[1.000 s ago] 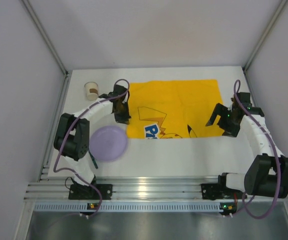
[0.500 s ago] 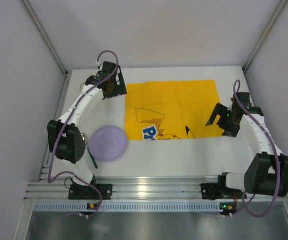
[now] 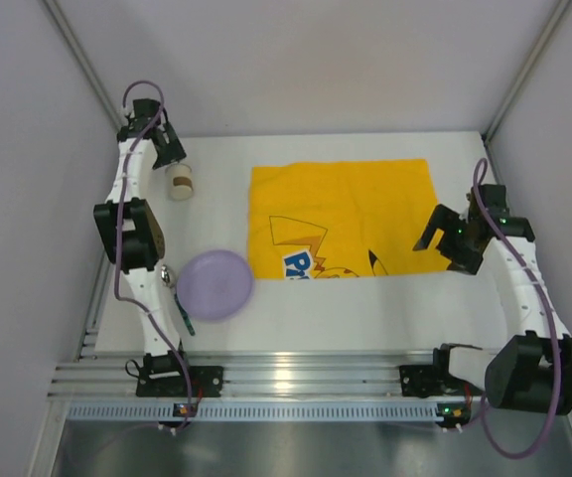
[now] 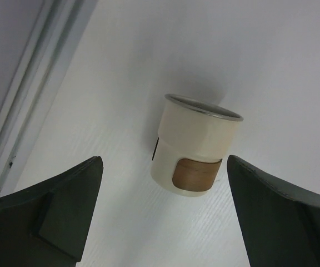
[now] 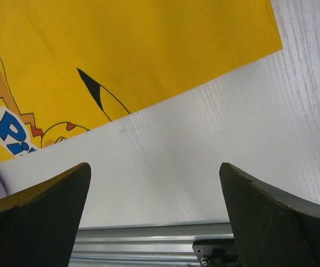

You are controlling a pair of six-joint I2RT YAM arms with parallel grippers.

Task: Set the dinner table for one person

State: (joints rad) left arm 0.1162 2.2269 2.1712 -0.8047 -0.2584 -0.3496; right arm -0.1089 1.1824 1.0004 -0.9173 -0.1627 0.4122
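Observation:
The white dinner table [image 3: 316,313] holds a yellow cartoon-printed cloth [image 3: 341,214] spread flat in the middle. A purple plate [image 3: 214,284] lies off the cloth's near-left corner. A cream cup [image 3: 179,181] with a brown band lies on its side at the back left. My left gripper [image 3: 170,149] hangs open just behind it. In the left wrist view the cup [image 4: 199,147] lies ahead of the left gripper [image 4: 164,159], untouched. My right gripper [image 3: 433,231] hovers open by the cloth's right edge, and the right gripper [image 5: 154,165] has only bare table [image 5: 204,144] between its fingers.
A metal spoon [image 3: 167,273] and a dark-handled utensil [image 3: 185,320] lie left of the plate. A ribbed aluminium rail [image 3: 306,378] runs along the near edge, and a frame rail [image 4: 32,94] borders the left side. Grey walls close in the left, back and right.
My left gripper left the cloth's left edge, opened, and swung to the back-left corner behind the cup. The cloth still lies flat. The right gripper has shifted only slightly.

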